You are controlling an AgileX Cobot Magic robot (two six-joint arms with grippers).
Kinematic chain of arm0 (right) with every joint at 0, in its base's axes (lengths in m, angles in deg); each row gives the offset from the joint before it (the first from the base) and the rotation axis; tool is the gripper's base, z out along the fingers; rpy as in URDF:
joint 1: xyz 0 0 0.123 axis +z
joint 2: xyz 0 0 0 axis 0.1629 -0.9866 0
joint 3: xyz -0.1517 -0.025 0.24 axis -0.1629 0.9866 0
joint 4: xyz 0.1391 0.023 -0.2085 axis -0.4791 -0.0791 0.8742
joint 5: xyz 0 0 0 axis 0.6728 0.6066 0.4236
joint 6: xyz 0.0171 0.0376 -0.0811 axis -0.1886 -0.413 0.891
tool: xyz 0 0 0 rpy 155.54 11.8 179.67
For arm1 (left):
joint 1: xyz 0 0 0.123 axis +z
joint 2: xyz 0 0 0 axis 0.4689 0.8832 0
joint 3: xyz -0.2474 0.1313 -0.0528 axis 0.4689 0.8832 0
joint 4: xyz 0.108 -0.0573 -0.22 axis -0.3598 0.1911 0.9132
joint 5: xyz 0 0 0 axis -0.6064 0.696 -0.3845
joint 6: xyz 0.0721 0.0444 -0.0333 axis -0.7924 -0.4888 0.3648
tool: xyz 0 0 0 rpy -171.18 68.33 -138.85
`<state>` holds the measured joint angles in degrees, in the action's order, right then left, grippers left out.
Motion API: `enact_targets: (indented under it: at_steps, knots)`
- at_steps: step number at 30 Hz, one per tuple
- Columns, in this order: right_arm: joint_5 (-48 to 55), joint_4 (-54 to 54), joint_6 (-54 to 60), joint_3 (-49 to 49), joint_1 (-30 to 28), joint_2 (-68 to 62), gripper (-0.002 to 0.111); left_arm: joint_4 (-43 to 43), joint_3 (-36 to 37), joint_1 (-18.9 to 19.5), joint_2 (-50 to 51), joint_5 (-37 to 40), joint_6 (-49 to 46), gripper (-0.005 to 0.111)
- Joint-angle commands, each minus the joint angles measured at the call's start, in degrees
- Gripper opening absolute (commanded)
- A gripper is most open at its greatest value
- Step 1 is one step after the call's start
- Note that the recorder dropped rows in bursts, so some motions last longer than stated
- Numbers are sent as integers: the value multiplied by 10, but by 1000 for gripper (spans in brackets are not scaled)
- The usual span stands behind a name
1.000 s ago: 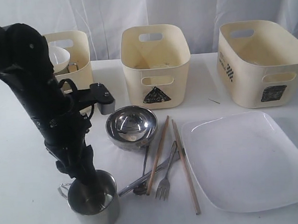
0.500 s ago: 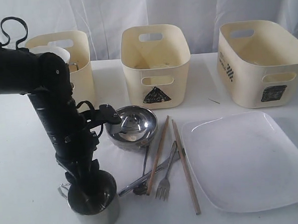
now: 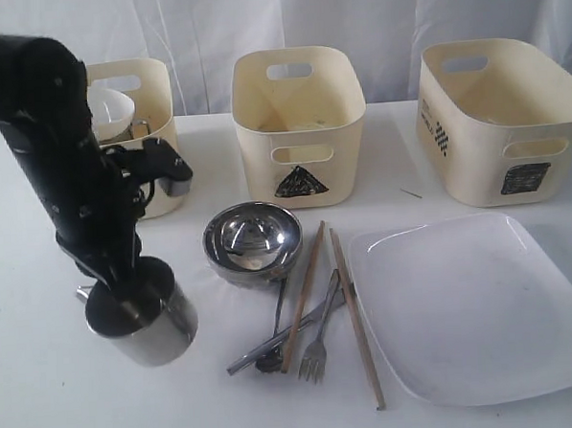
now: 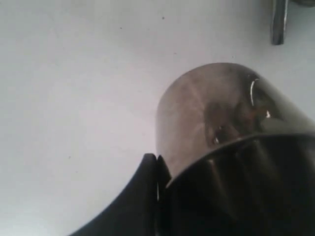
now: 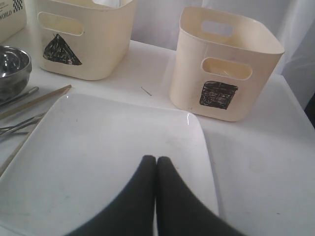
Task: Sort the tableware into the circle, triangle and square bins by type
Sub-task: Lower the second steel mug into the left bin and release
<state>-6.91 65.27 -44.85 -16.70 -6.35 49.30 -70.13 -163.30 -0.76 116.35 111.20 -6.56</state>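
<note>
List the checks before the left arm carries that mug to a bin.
1. Left gripper shut on mug: ok.
2. Mug off the table: ok, tilted.
3. Mug apart from steel bowl: ok.
4. Left bin's mark: cannot tell, arm hides it.
5. Room in left bin: cannot tell, a white bowl sits inside.
6. Right gripper shut above plate, away from the mug: ok.

I see a white table with a pale curtain hanging in folds behind it. A thin little sliver lies flat on the tabletop, toward the curtain side.
</note>
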Motion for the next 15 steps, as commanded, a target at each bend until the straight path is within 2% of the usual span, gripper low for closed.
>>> enact_targets:
  at_steps: [1, 6, 10, 15]
  knots:
    - [-6, -2, -2, 3, -1, 3, 0, -20, -52, 0, -63, 34, 26, 0]
    - [-6, -2, -2, 3, -1, 3, 0, -191, -127, 0, -112, -37, 137, 0]
    - [-6, -2, -2, 3, -1, 3, 0, -346, -174, 3, -100, -49, 242, 0]
    - [-6, -2, -2, 3, -1, 3, 0, -349, -210, 53, -62, -126, 332, 0]
